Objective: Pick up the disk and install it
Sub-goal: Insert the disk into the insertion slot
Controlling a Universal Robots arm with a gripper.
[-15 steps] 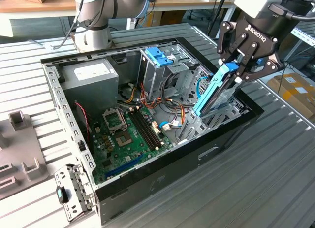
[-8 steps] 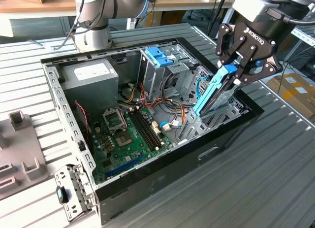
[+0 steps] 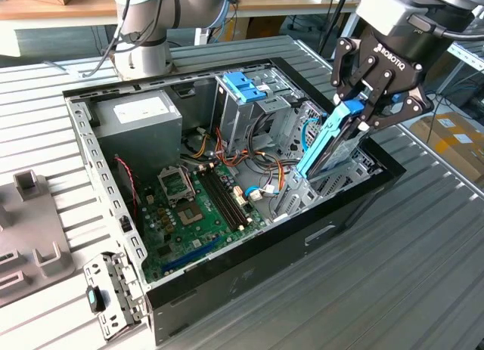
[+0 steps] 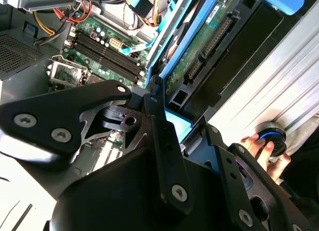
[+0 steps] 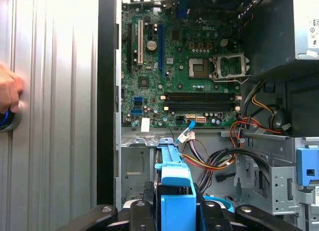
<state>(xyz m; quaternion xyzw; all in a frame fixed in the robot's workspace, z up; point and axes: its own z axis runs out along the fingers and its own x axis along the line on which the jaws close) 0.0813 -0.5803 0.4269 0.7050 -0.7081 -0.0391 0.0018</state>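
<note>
The disk (image 3: 327, 140) is a flat drive in blue carrier rails, held on edge and tilted. Its lower end reaches into the drive bay at the corner of the open computer case (image 3: 302, 240) on the exterior view's right. My gripper (image 3: 363, 108) is shut on the disk's upper end, black fingers on either side of the blue rail. In the first wrist view the blue rail (image 5: 175, 188) runs down between the fingers above the metal bay. In the second wrist view the disk's circuit-board side (image 4: 199, 51) slants toward the motherboard.
Inside the case lie the green motherboard (image 3: 198, 206), a grey power supply (image 3: 140, 116), a light-blue latch cage (image 3: 243, 87) and loose cables (image 3: 261, 185). A person's hand (image 4: 261, 147) rests on a round button on the slatted table. A grey fixture (image 3: 34, 229) lies at the exterior view's left.
</note>
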